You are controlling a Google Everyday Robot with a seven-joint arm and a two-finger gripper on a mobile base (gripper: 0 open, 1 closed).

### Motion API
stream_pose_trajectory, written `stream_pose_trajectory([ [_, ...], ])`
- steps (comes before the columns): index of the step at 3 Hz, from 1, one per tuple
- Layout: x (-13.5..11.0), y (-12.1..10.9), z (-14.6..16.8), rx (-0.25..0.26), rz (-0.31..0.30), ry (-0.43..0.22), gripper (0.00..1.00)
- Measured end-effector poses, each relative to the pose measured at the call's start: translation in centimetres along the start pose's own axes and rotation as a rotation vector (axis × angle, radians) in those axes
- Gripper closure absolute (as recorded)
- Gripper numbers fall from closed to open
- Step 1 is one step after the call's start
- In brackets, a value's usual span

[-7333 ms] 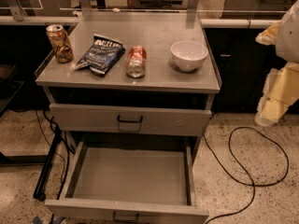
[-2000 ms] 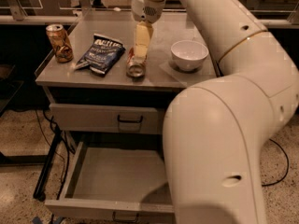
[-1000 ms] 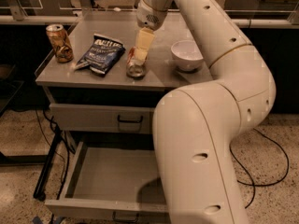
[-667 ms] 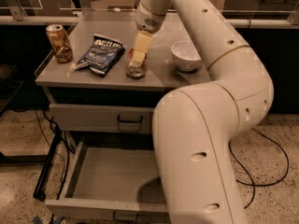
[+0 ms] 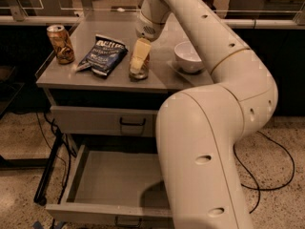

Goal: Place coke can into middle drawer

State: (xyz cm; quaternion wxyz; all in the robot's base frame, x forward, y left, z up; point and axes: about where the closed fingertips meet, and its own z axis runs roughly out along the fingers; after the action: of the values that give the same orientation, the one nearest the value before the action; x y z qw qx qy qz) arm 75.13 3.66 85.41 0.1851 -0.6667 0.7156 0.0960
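Arm [image 5: 214,128], cream-white and bulky, fills the right half of the camera view, rising from the lower edge, bending at the right and reaching back over the cabinet to the left. Beneath it stands a grey metal cabinet [image 5: 95,78] with a flat top, set on a speckled floor [image 5: 19,142].

The middle drawer [image 5: 114,180] is pulled wide open at the bottom of the cabinet, its flat grey floor bare where it shows, with the arm covering its right part. Above it, the upper drawer front [image 5: 90,120] is closed, with a dark bar handle at its middle.

On the cabinet top, a dark blue chip bag [image 5: 102,55] lies left of centre. A white bowl [image 5: 188,56] sits at the right, partly behind the arm. The gripper [image 5: 137,66] points down between bag and bowl, right over the coke can [image 5: 139,74]; whether it is open, closed or gripping the can cannot be told. The coke can lies on its side on the cabinet top, its silver end facing the front edge, just beside the bag. A brown-gold can [image 5: 60,43] stands upright near the left edge, well apart from the coke can.

A dark cable [image 5: 281,161] loops across the floor at the right.
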Motion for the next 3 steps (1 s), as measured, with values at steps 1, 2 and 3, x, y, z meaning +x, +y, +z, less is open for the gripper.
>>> stream_pose_trajectory([
  [1,0.00,0.00,0.00,0.000,0.000,0.000,0.18],
  [2,0.00,0.00,0.00,0.000,0.000,0.000,0.42],
  [3,0.00,0.00,0.00,0.000,0.000,0.000,0.73],
])
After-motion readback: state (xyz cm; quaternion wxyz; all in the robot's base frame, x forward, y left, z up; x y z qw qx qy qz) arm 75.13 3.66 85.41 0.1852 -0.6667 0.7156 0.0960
